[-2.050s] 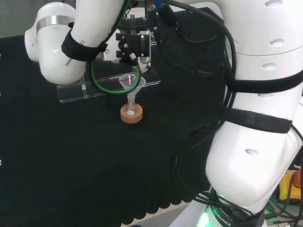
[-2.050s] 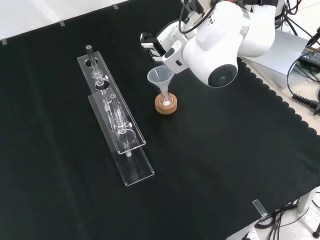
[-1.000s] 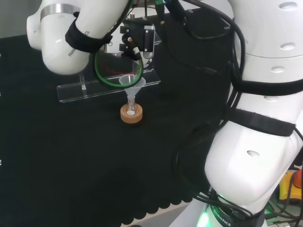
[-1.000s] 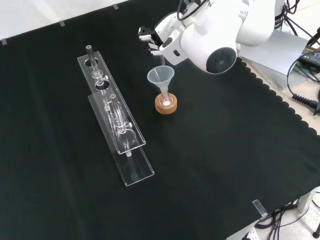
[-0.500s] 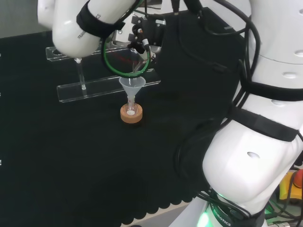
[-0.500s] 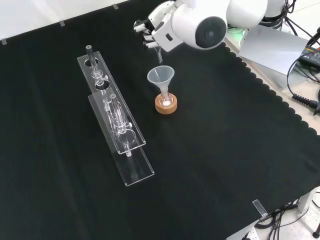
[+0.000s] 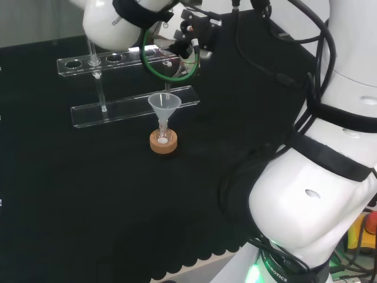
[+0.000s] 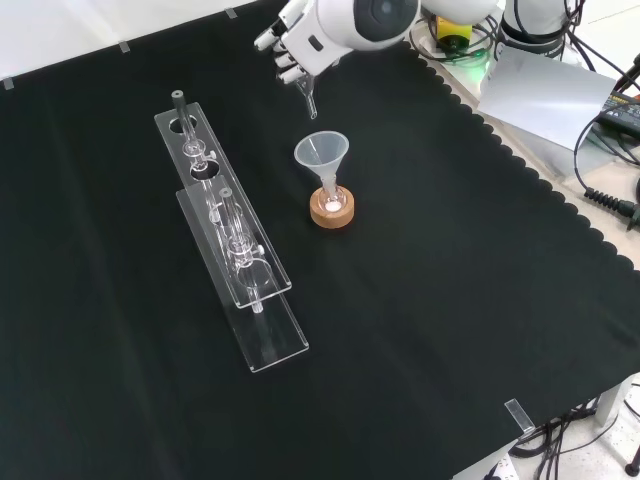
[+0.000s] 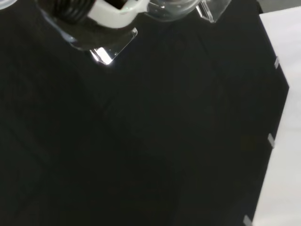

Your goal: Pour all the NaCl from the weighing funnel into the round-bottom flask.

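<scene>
A small round-bottom flask (image 8: 331, 203) stands on a cork ring (image 8: 331, 212) mid-cloth, with a clear plastic funnel (image 8: 321, 154) in its neck and a little white powder at its bottom. In the head view the same funnel (image 7: 164, 107) rises from the cork ring (image 7: 163, 143). The hand (image 8: 291, 44) hovers above and to the left of the funnel in the front view, its fingers curled round a small clear weighing funnel (image 8: 308, 99) whose stem points down. In the head view the hand (image 7: 189, 36) is high over the rack. The wrist view has a white part of the hand (image 9: 110, 13) beside clear glass (image 9: 171, 6).
One long clear two-tier acrylic rack (image 8: 240, 262) holding clear glassware lies left of the flask in the front view; in the head view the rack is behind it (image 7: 132, 105). The cloth's scalloped edge (image 8: 560, 200) runs along the right, with cables and a grey box beyond.
The hand has lifted away from the plastic funnel's mouth with the weighing funnel, rising and drifting left in the front view. The arm's big link has swung up off the flask.
</scene>
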{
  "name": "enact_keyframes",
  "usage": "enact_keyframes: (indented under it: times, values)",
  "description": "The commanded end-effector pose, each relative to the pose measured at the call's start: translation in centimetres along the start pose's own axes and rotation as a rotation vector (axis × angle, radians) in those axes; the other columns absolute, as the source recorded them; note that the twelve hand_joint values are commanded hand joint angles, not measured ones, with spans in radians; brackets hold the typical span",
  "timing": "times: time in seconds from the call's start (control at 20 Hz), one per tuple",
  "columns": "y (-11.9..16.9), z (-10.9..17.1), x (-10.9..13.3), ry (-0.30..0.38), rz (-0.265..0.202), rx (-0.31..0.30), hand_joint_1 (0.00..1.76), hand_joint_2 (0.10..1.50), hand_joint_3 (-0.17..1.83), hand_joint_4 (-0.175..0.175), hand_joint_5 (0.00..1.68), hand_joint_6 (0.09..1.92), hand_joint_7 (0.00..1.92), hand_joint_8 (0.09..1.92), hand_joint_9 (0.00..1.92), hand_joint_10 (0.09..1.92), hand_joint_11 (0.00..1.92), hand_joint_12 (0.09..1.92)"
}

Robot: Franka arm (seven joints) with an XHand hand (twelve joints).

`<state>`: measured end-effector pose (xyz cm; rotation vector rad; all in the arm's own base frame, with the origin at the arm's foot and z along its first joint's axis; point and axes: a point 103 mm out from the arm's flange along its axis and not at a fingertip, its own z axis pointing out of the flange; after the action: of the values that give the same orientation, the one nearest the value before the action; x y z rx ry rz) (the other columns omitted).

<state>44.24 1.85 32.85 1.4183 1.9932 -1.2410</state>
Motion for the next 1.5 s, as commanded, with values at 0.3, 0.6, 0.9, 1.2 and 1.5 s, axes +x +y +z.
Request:
enact_keyframes:
  times: [0.3, 0.6, 0.9, 1.2, 1.5]
  values:
    - [0.5, 3.5, -1.5, 0.168, -0.003, -0.005, 1.26, 1.00, 0.02, 0.072, 1.20, 0.68, 1.28, 0.50, 1.41, 0.09, 0.97, 0.93]
    - [1.1, 4.8, -1.1, 0.208, -0.019, -0.017, 1.26, 1.00, 0.02, 0.072, 1.20, 0.68, 1.28, 0.49, 1.41, 0.09, 0.97, 0.93]
    - [1.5, 5.5, -1.3, 0.222, -0.019, -0.029, 1.26, 1.00, 0.02, 0.072, 1.20, 0.68, 1.29, 0.49, 1.41, 0.09, 0.97, 0.93]
    - [1.6, 5.8, -1.6, 0.235, -0.016, -0.032, 1.26, 1.00, 0.02, 0.072, 1.20, 0.68, 1.29, 0.49, 1.41, 0.09, 0.96, 0.93]
    - [2.1, 6.6, -1.4, 0.268, -0.020, -0.024, 1.26, 0.99, 0.02, 0.072, 1.20, 0.68, 1.29, 0.49, 1.41, 0.09, 0.96, 0.93]
